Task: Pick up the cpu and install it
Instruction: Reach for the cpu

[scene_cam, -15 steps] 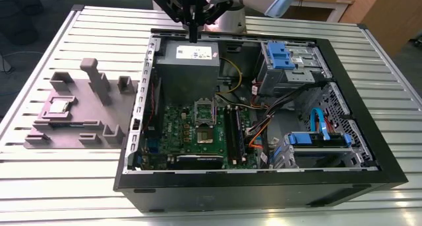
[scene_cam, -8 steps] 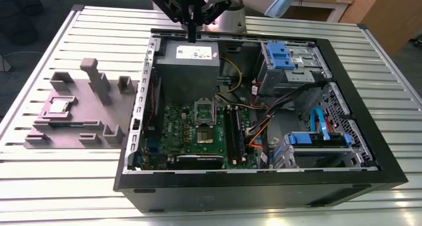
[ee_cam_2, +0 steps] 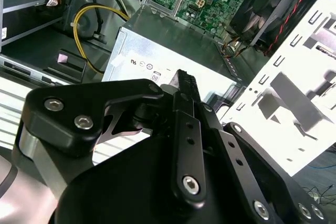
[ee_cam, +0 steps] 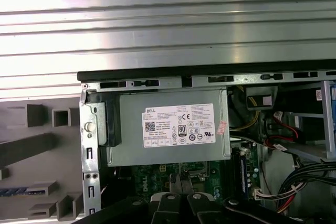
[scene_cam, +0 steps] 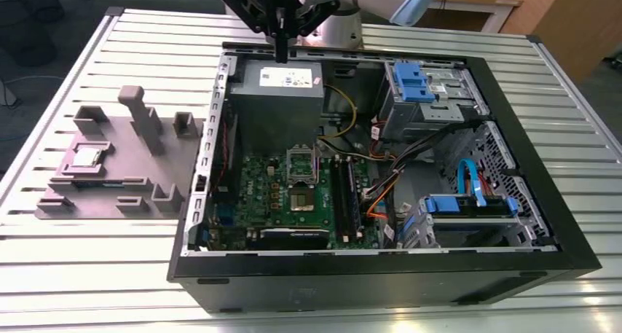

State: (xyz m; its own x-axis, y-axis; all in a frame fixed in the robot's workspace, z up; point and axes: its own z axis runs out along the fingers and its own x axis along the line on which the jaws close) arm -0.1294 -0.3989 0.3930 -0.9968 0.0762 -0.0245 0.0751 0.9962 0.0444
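The cpu (scene_cam: 87, 156), a small silvery square chip, lies flat in a recess of the grey fixture plate (scene_cam: 107, 194) at the exterior view's left, outside the computer case. My gripper (scene_cam: 282, 55) hangs high over the case's back edge, above the grey power supply (scene_cam: 277, 81), far from the cpu. Its black fingers (ee_cam_2: 185, 80) are pressed together with nothing between them, and they also appear in the first wrist view as fingertips (ee_cam: 176, 182). The motherboard's bare socket (scene_cam: 303, 199) sits mid-case with its metal frame (scene_cam: 302, 164) swung up.
The open black computer case (scene_cam: 525, 271) lies on a slatted metal table (scene_cam: 87, 275). Inside are memory sticks (scene_cam: 345, 198), loose cables (scene_cam: 384, 194), drive cages with blue latches (scene_cam: 418, 81) and a fan (ee_cam_2: 262, 3). Upright grey blocks (scene_cam: 146, 122) rise from the fixture plate.
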